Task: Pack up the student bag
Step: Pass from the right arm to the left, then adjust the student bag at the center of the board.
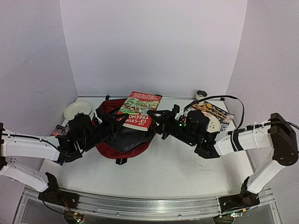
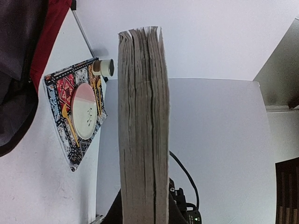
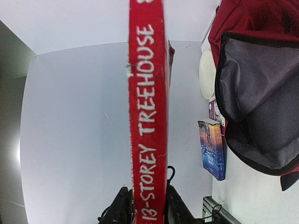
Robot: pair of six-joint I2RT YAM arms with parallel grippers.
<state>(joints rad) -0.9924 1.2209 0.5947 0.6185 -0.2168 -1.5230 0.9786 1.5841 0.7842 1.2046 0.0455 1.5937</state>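
With the student bag (image 1: 133, 150) lying open on the counter (image 1: 177, 163) between the arms, the left pincer (image 2: 145, 210) pinches the red book (image 1: 140, 109) by its page edge and the right pincer (image 3: 148, 205) pinches its spine, apparently to steady it over the opening for lowering inside.

From my seat the student bag (image 1: 133, 150) reads as woven cloth, dark red and matt. Its grey lining (image 3: 261, 88) looks smoother and has a faint sheen. The book (image 1: 138, 109) has a glossy red card cover, and its page edges (image 2: 142, 126) are rough, yellowed, matt paper. At ten o'clock of the bag, the plate (image 1: 77, 110) looks glazed and smooth. The table (image 1: 173, 163) is smooth, matt white. At six o'clock I make out the rail (image 1: 140, 206) as dull metal and the arm shells (image 1: 28, 148) as glossy white plastic.
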